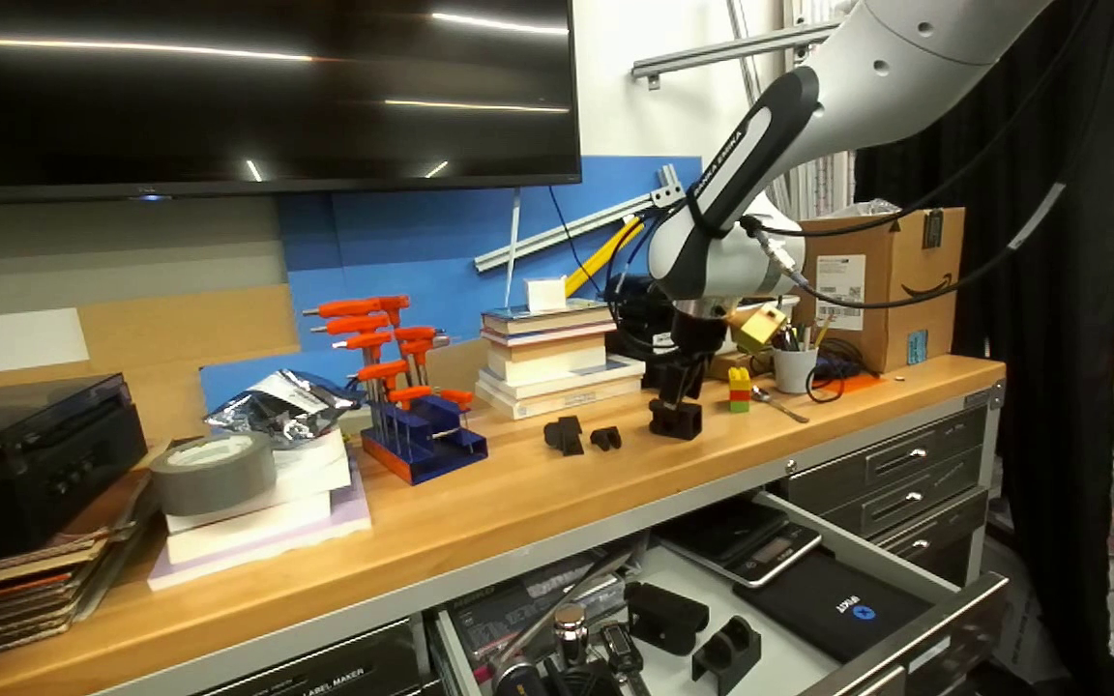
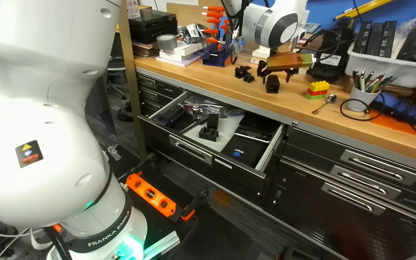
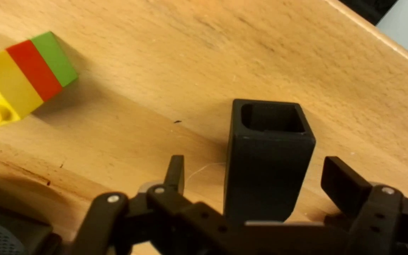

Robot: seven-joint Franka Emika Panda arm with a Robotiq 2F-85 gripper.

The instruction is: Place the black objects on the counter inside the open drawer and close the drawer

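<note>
A hollow, square black block [image 3: 267,177] stands on the wooden counter [image 3: 136,92] in the wrist view. My gripper [image 3: 256,173] is open, its fingers apart on either side of the block, with gaps showing on both sides. Two smaller black pieces, a larger one [image 1: 565,435] and a smaller one [image 1: 605,438], lie on the counter left of the block in an exterior view. Below the counter's front edge, the drawer [image 2: 226,129] is pulled out. Inside it are two black parts [image 1: 666,617], [image 2: 208,134] among tools and flat black cases.
Toy bricks [image 2: 317,90], a spoon [image 2: 325,104] and a pen cup [image 2: 363,99] stand to one side of the gripper. On the other side is a hex-key stand [image 1: 426,440]. A book stack [image 1: 557,362] and a cardboard box [image 1: 929,271] are farther back.
</note>
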